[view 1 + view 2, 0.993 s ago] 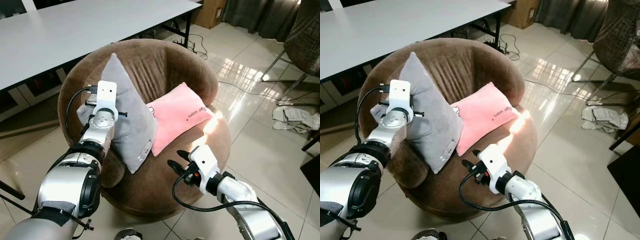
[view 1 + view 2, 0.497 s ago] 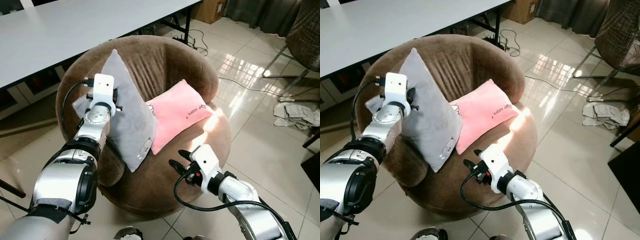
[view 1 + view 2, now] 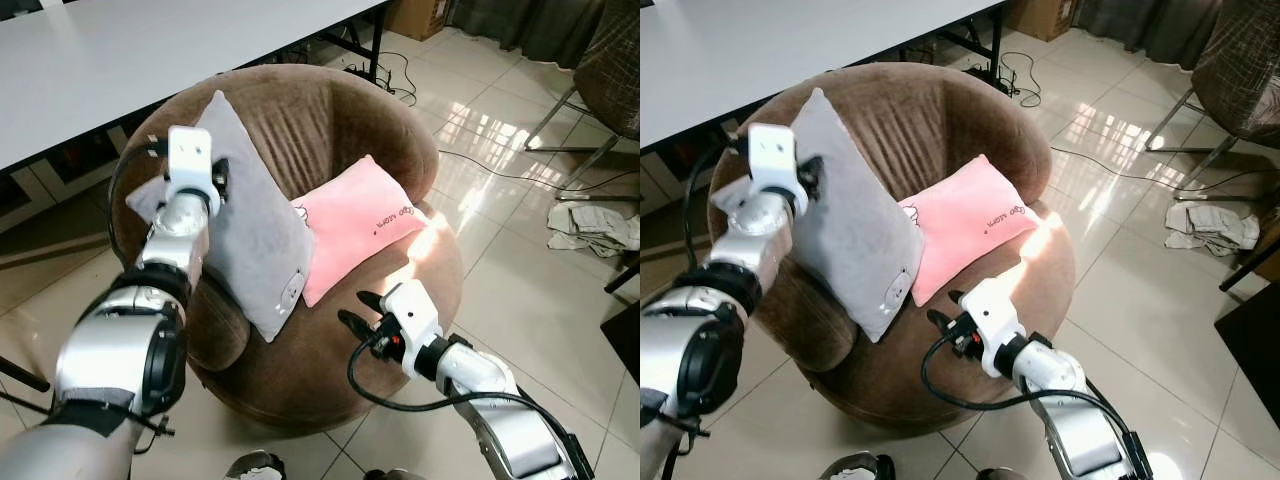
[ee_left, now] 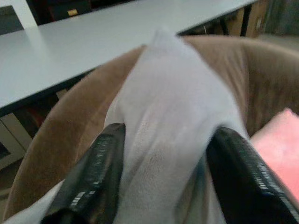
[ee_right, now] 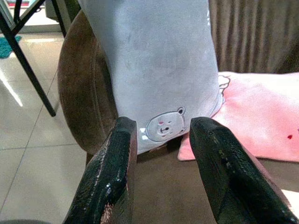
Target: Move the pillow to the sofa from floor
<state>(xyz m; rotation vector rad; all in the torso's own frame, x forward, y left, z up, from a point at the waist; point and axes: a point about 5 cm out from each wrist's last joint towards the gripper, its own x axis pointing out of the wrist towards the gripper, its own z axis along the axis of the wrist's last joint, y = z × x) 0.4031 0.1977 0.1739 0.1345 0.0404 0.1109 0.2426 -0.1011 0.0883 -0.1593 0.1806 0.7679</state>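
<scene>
Left eye view: left gripper (image 3: pixel 222 180) raised, clamping grey pillow (image 3: pixel 250 235) | right gripper (image 3: pixel 358 310) low, fingers apart

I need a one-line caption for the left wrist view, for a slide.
Left pincer gripping the grey pillow over the brown sofa, a pink pillow beside it.

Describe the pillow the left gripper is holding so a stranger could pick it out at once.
Start at the round brown sofa chair in front of the white table. Two pillows rest in its seat: the grey pillow stands up against the robot's-left armrest, its top pinched by the left gripper. Unlike the flat pink pillow beside it, it is grey, upright, and has a small bear face near its lower corner.
</scene>
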